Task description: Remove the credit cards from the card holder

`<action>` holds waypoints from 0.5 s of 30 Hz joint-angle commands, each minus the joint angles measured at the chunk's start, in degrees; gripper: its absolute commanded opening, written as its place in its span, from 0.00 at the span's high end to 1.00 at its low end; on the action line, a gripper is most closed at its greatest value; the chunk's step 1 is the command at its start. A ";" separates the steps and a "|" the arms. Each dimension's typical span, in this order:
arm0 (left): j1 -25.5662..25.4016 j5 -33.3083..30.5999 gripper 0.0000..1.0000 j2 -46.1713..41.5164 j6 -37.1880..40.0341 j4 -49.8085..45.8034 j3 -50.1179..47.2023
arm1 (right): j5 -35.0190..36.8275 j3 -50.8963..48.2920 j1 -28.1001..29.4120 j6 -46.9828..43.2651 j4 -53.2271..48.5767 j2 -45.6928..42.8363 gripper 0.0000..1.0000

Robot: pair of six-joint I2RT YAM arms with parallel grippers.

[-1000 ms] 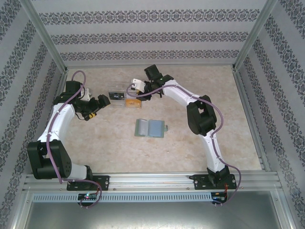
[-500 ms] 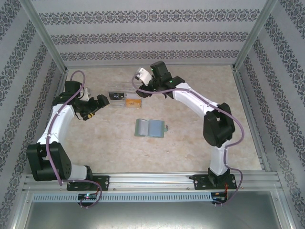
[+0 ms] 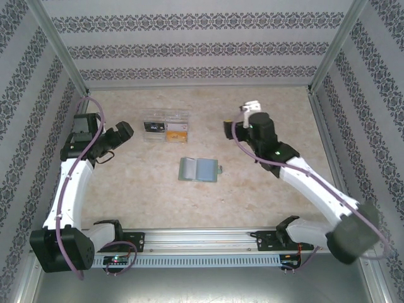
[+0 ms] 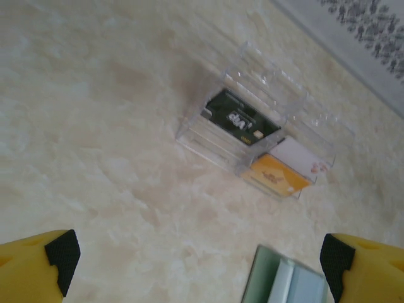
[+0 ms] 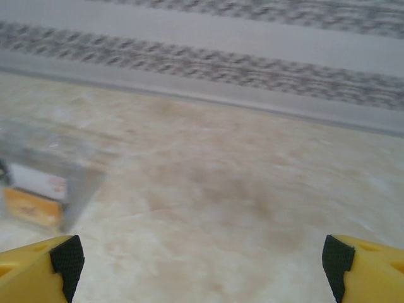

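With left gripper (image 3: pixel 123 131) and right gripper (image 3: pixel 228 128) released, the thin, slick plastic credit cards (image 3: pixel 177 134) (eleven o'clock of the soft sage-green card holder (image 3: pixel 199 170)) likely want edge-pinching.

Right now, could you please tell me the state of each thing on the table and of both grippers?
card holder: open, lying flat, no card showing in it
clear tray: holding three cards
black card: lying in the tray
whitish card: in the tray, next to the orange card
orange card: in the tray
left gripper: open, empty
right gripper: open, empty
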 commanded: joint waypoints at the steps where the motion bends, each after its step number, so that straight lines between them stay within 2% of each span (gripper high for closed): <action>1: -0.12 -6.03 0.00 -1.37 -4.29 7.91 -2.52 | 13.58 -6.70 -3.32 4.49 -1.04 -6.15 0.02; 3: -0.67 -9.14 0.00 -1.52 -4.77 11.48 -4.62 | 15.97 -11.08 -6.70 5.45 -0.76 -9.48 0.02; 6: -2.22 -14.58 0.00 -1.89 -2.51 21.09 -10.53 | 15.88 -17.81 -12.55 5.56 2.06 -12.38 0.02; 10: -3.58 -22.06 0.00 -1.02 3.80 34.12 -18.65 | 11.83 -23.58 -18.51 3.50 7.12 -11.06 0.02; 15: -3.66 -23.59 0.00 0.47 12.36 53.74 -30.33 | 3.63 -30.46 -23.20 0.30 21.80 -5.97 0.02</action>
